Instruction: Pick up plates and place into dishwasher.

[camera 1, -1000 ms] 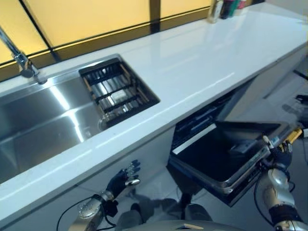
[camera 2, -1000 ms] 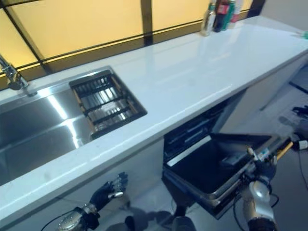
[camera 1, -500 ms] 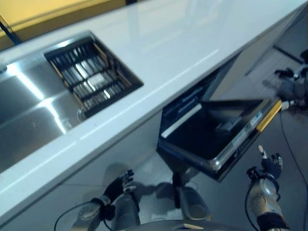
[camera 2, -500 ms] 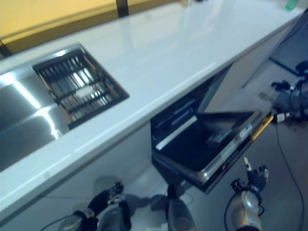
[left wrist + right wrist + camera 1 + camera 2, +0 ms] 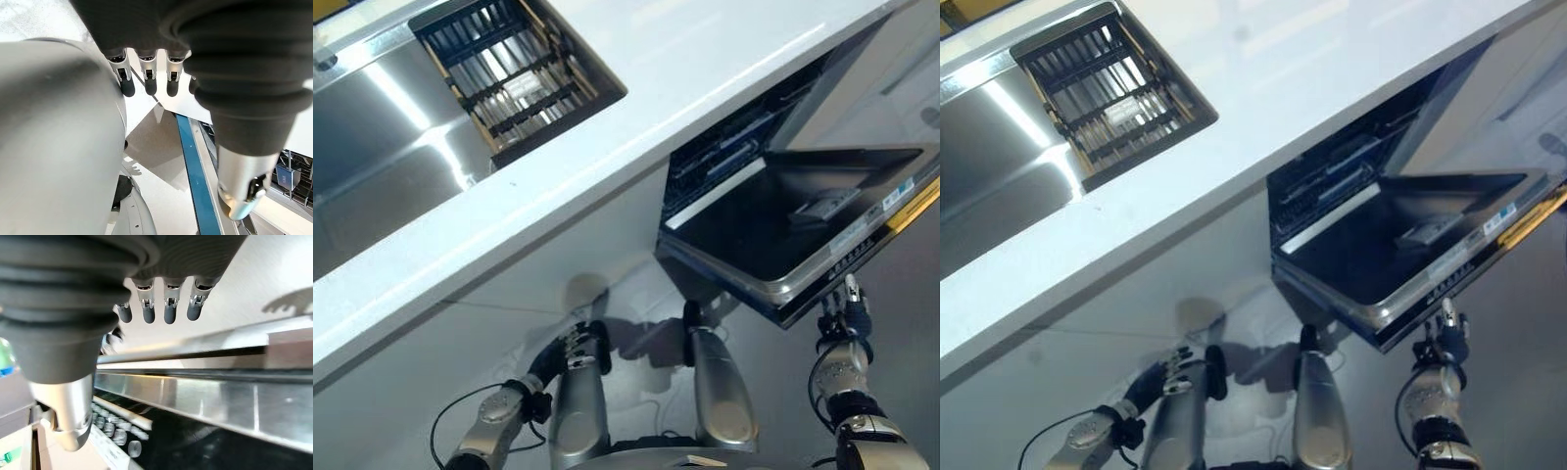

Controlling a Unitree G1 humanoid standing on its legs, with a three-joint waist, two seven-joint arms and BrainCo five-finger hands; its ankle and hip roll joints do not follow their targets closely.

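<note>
Hanging low beside the robot, the left hand has relaxed, empty fingers. The right hand sits just under the front edge of the half-lowered dishwasher door, fingers straight and holding nothing. It is the nearer hand to the machine. No plates can be made out; the slatted sink rack in the steel sink lies up and left of both hands, across the white countertop. A label strip on the door edge is too small to read.

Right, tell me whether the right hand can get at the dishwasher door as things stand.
Probably yes: the right hand hangs open just under the front edge of the dishwasher door, with nothing visible between them.
</note>
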